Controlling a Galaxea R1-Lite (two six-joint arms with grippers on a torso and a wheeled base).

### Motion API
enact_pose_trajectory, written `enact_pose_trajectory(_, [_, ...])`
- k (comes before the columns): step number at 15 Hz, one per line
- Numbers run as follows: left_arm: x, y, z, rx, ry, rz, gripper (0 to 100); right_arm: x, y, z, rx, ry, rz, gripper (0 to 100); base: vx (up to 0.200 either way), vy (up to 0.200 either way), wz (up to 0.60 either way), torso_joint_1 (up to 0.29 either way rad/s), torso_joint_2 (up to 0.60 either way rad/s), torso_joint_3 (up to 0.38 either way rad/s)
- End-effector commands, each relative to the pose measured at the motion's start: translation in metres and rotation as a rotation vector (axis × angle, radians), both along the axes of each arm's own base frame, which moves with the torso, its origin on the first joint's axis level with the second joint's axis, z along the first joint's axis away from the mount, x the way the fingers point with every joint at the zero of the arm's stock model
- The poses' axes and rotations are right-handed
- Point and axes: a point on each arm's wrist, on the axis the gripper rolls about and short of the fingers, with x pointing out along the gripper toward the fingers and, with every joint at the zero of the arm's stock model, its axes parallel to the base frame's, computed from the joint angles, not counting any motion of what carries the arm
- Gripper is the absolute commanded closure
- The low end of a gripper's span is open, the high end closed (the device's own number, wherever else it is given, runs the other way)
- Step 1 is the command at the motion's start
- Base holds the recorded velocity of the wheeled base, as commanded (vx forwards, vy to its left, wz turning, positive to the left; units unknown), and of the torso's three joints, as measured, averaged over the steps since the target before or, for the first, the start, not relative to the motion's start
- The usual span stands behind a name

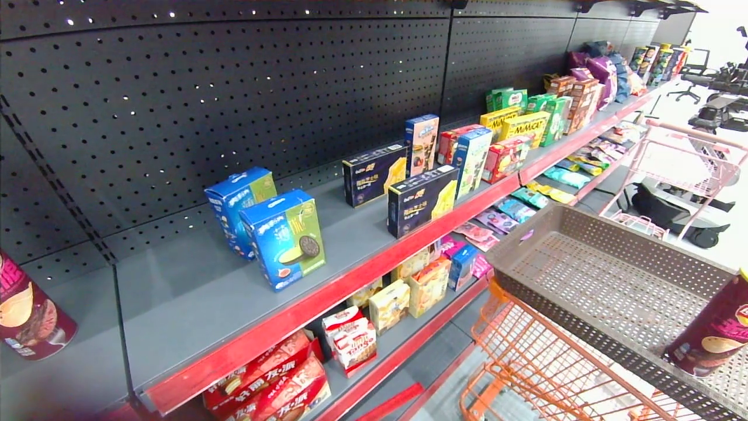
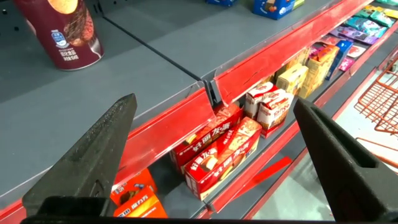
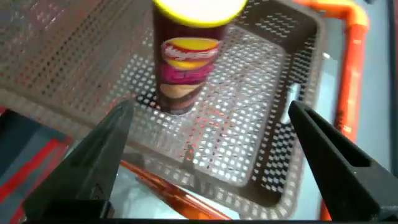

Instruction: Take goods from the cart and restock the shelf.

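Note:
A maroon chips can [image 1: 29, 316] stands upright at the far left of the grey shelf [image 1: 193, 304]; the left wrist view shows that can [image 2: 62, 31] too. My left gripper [image 2: 211, 168] is open and empty, out in front of the shelf's red edge, away from the can. A second maroon chips can [image 1: 716, 333] stands in the grey perforated basket [image 1: 584, 263] on the orange cart [image 1: 526, 362]. My right gripper [image 3: 205, 162] hangs open above the basket [image 3: 267, 143], short of this can [image 3: 189, 56] with its yellow lid.
Two blue cookie boxes [image 1: 280, 237] and dark boxes [image 1: 421, 199] stand further along the shelf, with bare shelf between the can and the blue boxes. Red boxes [image 1: 274, 380] stand at the near end of the lower shelf. A pink cart [image 1: 689, 169] stands behind the orange one.

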Motion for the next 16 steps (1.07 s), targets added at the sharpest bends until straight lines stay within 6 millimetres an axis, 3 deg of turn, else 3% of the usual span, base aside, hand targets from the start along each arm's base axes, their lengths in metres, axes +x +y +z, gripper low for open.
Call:
enact_pose_trajectory(1, [0.0, 0.0, 0.0, 0.0, 0.0, 0.0, 0, 0.015, -0.008, -0.019, 0.042, 0.091, 0.011, 0, 0.0, 0.0, 0.0, 0.0, 0.0, 0.0])
enact_pose_trajectory(4, [0.0, 0.0, 0.0, 0.0, 0.0, 0.002, 0, 0.035, -0.024, -0.019, 0.04, 0.046, 0.018, 0, 0.0, 0.0, 0.0, 0.0, 0.0, 0.0])
enact_pose_trajectory(6, [0.0, 0.0, 0.0, 0.0, 0.0, 0.002, 0, 0.031, -0.035, -0.018, 0.052, 0.031, 0.079, 0, 0.0, 0.0, 0.0, 0.0, 0.0, 0.0])
enact_pose_trajectory(10, [0.0, 0.0, 0.0, 0.0, 0.0, 0.002, 0, 0.029, -0.037, -0.019, 0.07, 0.03, 0.11, 0, 0.0, 0.0, 0.0, 0.0, 0.0, 0.0])
enact_pose_trajectory(16, [0.0, 0.0, 0.0, 0.0, 0.0, 0.0, 0, 0.039, -0.048, -0.029, 0.09, 0.082, 0.092, 0, 0.0, 0.0, 0.0, 0.0, 0.0, 0.0])
